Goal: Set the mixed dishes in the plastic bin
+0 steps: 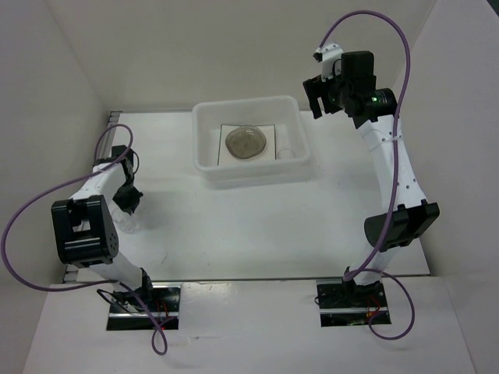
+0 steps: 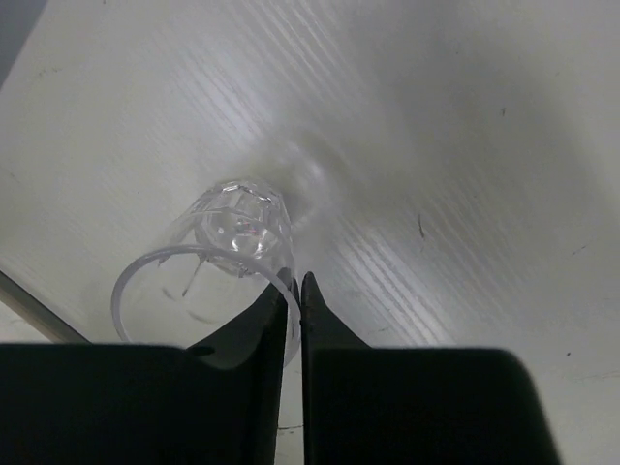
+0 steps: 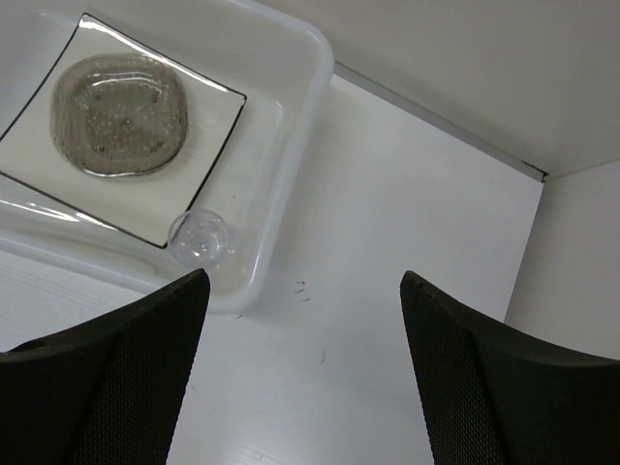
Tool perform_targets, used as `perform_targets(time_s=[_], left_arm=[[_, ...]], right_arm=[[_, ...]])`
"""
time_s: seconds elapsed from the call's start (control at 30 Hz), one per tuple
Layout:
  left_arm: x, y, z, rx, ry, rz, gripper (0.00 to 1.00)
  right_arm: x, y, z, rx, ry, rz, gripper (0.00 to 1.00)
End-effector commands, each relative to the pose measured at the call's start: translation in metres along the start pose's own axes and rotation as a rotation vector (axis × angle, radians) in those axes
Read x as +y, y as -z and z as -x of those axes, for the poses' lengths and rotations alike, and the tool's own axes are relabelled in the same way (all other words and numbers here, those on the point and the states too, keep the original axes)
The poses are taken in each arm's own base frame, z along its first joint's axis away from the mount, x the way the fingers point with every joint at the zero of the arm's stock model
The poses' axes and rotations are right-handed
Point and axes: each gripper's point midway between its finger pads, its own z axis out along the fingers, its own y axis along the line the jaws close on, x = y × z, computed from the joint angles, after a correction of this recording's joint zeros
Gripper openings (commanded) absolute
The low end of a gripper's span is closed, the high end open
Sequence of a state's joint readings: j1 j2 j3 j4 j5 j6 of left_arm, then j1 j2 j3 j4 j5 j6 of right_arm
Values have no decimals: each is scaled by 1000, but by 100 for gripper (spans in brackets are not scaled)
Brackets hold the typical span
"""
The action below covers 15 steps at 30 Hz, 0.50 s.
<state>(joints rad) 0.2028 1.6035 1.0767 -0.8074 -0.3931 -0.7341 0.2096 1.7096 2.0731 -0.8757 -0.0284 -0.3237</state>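
Over at the left of the worktop (image 1: 234,234), my left fingers (image 2: 254,334) stand almost together, with only a sliver between the tips. The thin rim of a clear cup (image 2: 237,228) seems to run through that sliver, so I read it as a pinch. The cup's body sits just ahead of the tips and to their left, base on the worktop. Well ahead and right of those fingers is the plastic bin (image 1: 204,140). It holds the square plate (image 3: 208,116), a greyish dish (image 3: 118,114) on it, and a second clear cup (image 3: 201,238) in the corner. My right fingers (image 3: 484,387) hang spread wide and empty, the bin's corner just beyond them. I judge this step as picking up the cup outside the bin. Next I need a straight lift, watching for slip, then a carry over the bin wall.
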Motion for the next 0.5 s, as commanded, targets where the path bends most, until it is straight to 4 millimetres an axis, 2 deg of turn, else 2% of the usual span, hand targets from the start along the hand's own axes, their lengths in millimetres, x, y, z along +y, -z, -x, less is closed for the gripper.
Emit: perform_targets(time_s=[0.0,0.03,0.2,0.27,0.3,0.33,0.37,0.4,0.47], left_arm=[[-1,-2,-1,9,-18,-17,8],[-3,-1,-2,15,-27,-26,0],[-17,25,16,-50,-32,-132,0],[-31,50,33,-88,-49,-181,0],[-44,64,39,-110,-57,-231,0],[-58,90,61,-166,-42,-297,0],[-70,108,72,-200,-35,-358,0],[-89,130,77,-219,-47,-449,0],[-118,159,95,-261,-59,-551,0]], right_arm=[[-6,22,19,-71,13,-35,84],[-6,22,19,-71,13,-35,84],[-6,22,19,-71,13,-35,84],[-6,22,19,-71,13,-35,84],[-6,22,19,-71,13,-35,84],[-6,22,19,-71,13,-35,84],[-8,22,18,-67,13,-48,84],[-9,22,21,-77,13,-51,84],[-10,18,18,-65,12,-59,84]])
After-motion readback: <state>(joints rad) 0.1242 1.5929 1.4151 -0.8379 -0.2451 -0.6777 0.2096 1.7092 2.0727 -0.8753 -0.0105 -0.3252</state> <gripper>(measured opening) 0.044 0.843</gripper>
